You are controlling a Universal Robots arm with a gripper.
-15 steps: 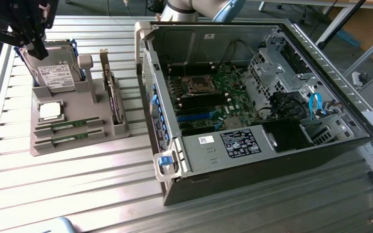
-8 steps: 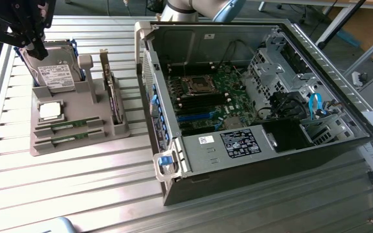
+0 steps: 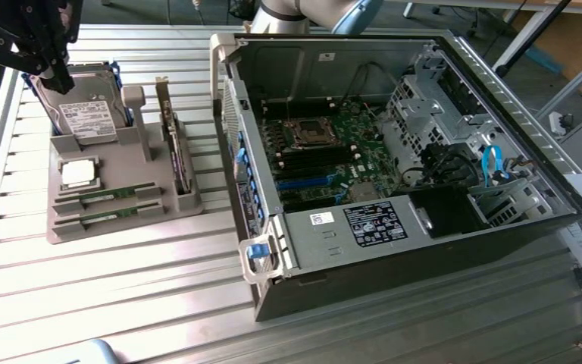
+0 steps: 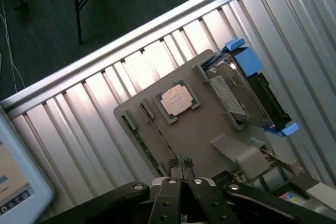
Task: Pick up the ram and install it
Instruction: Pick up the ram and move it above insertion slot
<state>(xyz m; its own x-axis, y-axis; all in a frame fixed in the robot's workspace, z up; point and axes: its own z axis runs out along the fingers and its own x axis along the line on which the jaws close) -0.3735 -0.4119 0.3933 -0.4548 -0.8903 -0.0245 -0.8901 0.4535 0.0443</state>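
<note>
Two green ram sticks (image 3: 105, 199) lie side by side in slots at the near end of a grey holder tray (image 3: 119, 227). In the wrist view the ram (image 4: 140, 144) runs as thin strips along the tray (image 4: 199, 129), ending just below my fingertips. My black gripper (image 3: 63, 83) hangs high at the exterior view's upper left, above the tray's hard-drive end. Seen from the wrist, the gripper (image 4: 181, 163) has its fingers pressed together with nothing between them. The open computer case (image 3: 392, 227) lies on its side at the exterior view's right, motherboard (image 3: 332, 152) exposed.
The tray also carries a hard drive (image 3: 87, 114) in a blue frame, a silver processor chip (image 3: 76, 173) and an upright dark expansion card (image 3: 175, 148). The ribbed metal table (image 3: 119, 303) has a raised edge (image 4: 131, 38). Papers and cables lie at the exterior view's right.
</note>
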